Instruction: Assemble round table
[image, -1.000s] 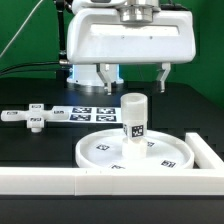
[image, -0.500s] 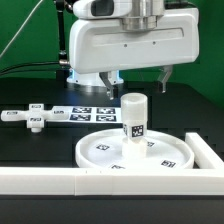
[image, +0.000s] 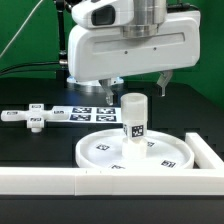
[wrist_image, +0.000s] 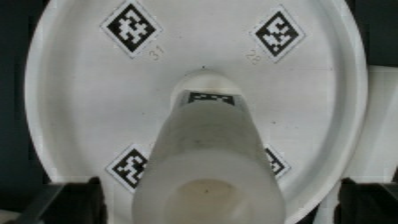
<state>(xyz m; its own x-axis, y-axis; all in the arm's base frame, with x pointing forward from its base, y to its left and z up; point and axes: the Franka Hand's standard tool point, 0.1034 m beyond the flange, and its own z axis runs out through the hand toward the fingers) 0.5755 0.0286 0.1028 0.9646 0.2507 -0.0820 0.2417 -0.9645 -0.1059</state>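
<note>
Four tags (wrist_image: 134, 25) on disc (image: 86, 150), at least two on post (image: 134, 125), gripper (image: 136, 88) spread above

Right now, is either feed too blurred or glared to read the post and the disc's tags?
Exterior view: even light, no glare; the post and disc look fairly sharp under the open tool. Wrist view: the post's near end is blurred and stretched by perspective; the disc's tags are clear.
</note>
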